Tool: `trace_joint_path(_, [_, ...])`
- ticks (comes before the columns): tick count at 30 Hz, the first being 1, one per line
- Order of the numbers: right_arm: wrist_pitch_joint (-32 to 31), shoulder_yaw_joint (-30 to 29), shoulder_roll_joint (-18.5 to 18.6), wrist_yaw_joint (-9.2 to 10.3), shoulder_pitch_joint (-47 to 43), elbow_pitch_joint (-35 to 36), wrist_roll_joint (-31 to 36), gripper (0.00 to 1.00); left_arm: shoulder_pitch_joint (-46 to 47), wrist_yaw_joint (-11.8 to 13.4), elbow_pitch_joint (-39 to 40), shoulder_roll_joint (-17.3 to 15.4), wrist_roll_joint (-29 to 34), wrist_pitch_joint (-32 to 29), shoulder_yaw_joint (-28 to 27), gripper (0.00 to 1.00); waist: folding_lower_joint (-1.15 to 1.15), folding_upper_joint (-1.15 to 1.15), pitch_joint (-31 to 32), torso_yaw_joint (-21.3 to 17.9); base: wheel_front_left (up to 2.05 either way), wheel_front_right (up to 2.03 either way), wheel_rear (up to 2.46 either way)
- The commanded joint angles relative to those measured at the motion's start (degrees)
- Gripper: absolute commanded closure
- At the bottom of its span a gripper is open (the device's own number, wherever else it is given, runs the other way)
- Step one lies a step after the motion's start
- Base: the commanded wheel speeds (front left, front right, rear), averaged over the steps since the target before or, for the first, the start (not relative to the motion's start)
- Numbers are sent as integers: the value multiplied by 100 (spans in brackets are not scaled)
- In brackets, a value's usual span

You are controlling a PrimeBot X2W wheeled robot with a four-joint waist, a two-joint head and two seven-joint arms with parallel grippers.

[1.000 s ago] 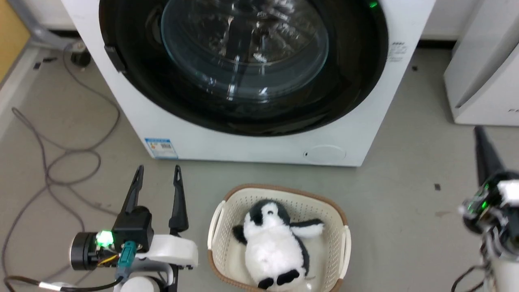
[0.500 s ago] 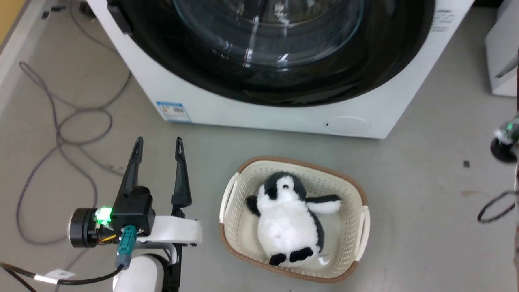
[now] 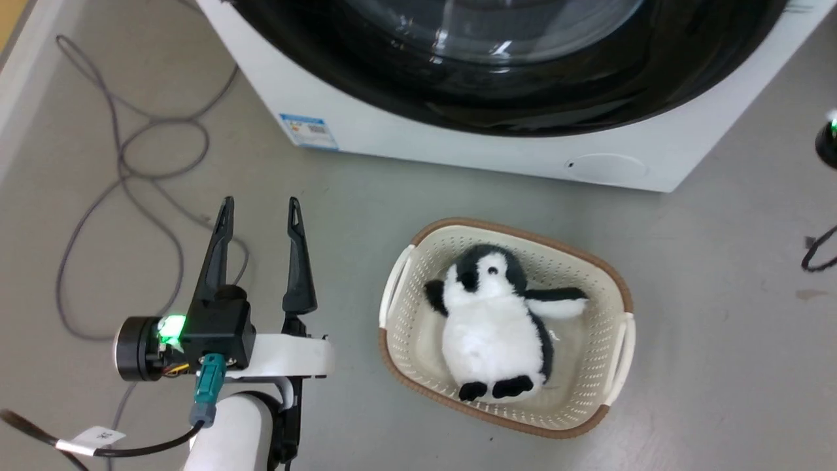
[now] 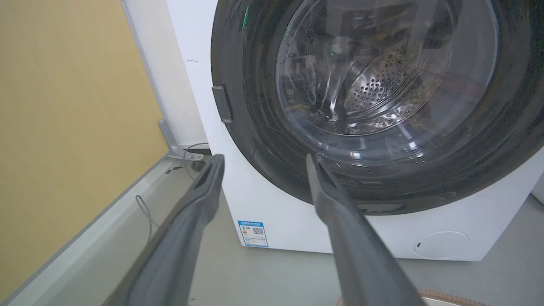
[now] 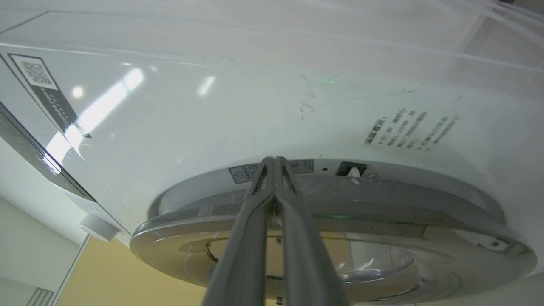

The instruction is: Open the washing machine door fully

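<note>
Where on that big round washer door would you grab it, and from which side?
Take the washing machine door by its rim on the robot's right, opposite the dark block that looks like its hinge. The right wrist view shows a gap there between rim and white front, where the shut right gripper points; hooking in from that side seems best.

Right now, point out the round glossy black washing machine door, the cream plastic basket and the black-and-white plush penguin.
washing machine door (image 4: 250,136): left wrist view, black ring.
basket (image 3: 588,366): head view, right wall.
penguin (image 3: 490,327): head view, white belly.
</note>
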State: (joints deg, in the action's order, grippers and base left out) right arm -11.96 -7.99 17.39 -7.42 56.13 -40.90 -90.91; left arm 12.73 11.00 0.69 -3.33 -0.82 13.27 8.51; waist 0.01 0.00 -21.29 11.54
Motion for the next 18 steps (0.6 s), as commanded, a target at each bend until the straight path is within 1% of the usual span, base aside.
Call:
trace_joint_path(1, [-32, 12, 81, -6, 202, -108, -172, 100, 108, 41, 12, -4, -49, 65, 23, 0, -1, 0, -63, 67, 0, 0, 0])
trace_joint_path(10, [-375, 262, 217, -7, 615, -433, -492, 100, 235, 136, -20, 21, -84, 173, 110, 0, -1, 0, -262, 252, 0, 0, 0])
trace_joint_path(18, [-776, 613, 159, -7, 438, -342, -220, 100, 228, 93, -65, 31, -82, 173, 100, 0, -1, 0, -238, 220, 0, 0, 0])
